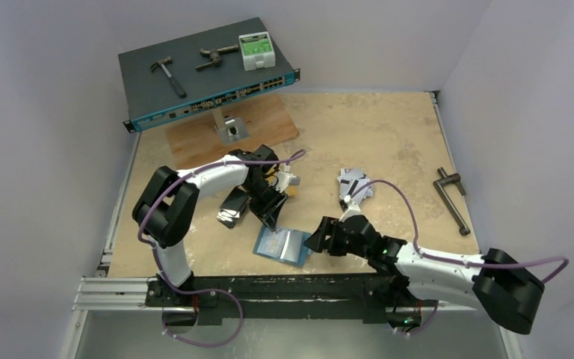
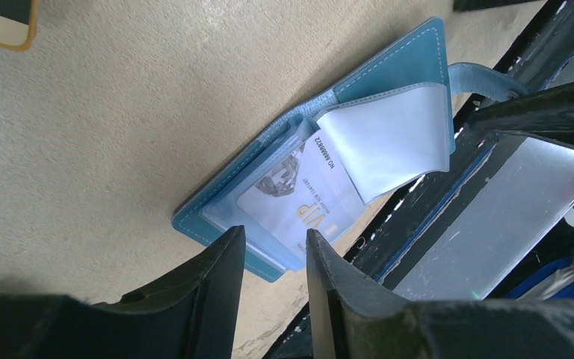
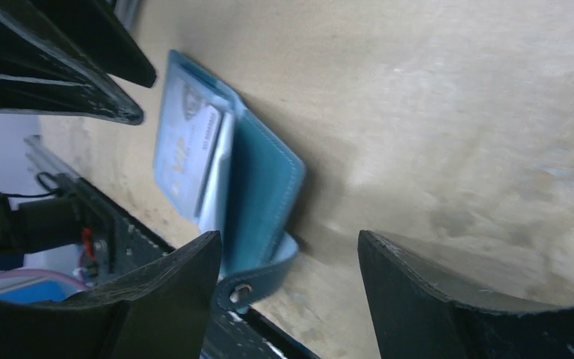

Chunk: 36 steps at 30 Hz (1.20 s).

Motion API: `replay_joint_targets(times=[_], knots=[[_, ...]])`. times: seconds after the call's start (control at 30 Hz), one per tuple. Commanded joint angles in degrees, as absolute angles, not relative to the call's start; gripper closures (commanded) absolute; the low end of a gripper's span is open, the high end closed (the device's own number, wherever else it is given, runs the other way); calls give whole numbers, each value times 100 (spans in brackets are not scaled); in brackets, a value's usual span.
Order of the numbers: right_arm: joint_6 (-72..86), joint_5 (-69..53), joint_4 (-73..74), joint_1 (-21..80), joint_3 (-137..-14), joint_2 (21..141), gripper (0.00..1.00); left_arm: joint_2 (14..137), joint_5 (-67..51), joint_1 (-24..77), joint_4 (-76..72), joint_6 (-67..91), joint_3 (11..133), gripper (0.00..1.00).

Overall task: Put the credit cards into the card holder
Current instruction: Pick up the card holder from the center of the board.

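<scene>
The teal card holder [image 1: 282,245] lies open near the table's front edge. In the left wrist view the holder [image 2: 389,67] shows a silver-grey credit card [image 2: 299,198] inside a clear sleeve, with a second clear sleeve lifted. My left gripper [image 2: 273,241] hovers over its near corner, open, with nothing between the fingers. My right gripper [image 3: 290,243] is open at the holder's right edge [image 3: 265,179], and the snap strap [image 3: 243,292] lies beside its left finger. A gold-edged card [image 2: 0,22] and a pile of silver-grey cards lie further back.
A black stack [image 1: 232,208] sits left of the left gripper. A network switch [image 1: 209,75] carrying a hammer and other tools stands on a wooden board at the back. An L-shaped metal tool [image 1: 452,198] lies at the right. The metal rail [image 1: 269,288] borders the front.
</scene>
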<state>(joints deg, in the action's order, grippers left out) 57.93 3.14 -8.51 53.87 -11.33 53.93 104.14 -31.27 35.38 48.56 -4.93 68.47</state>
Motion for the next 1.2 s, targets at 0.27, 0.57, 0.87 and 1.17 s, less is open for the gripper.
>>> replay_joint_targets(times=[0.27, 0.57, 0.87, 1.17], knots=[[5351, -894, -3220, 5229, -1308, 7197, 34, 10391, -3203, 3546, 4692, -389, 6770, 66], [5309, -941, -3238, 5133, -1550, 7731, 84, 10235, -3245, 3516, 4726, -372, 6862, 66], [3665, -512, -1119, 5124, -2986, 6416, 100, 9793, -4162, 2774, 5142, -337, 7803, 62], [2031, -631, 661, 5412, -4066, 4500, 100, 8984, -4589, 1968, 4299, -62, 7687, 62]])
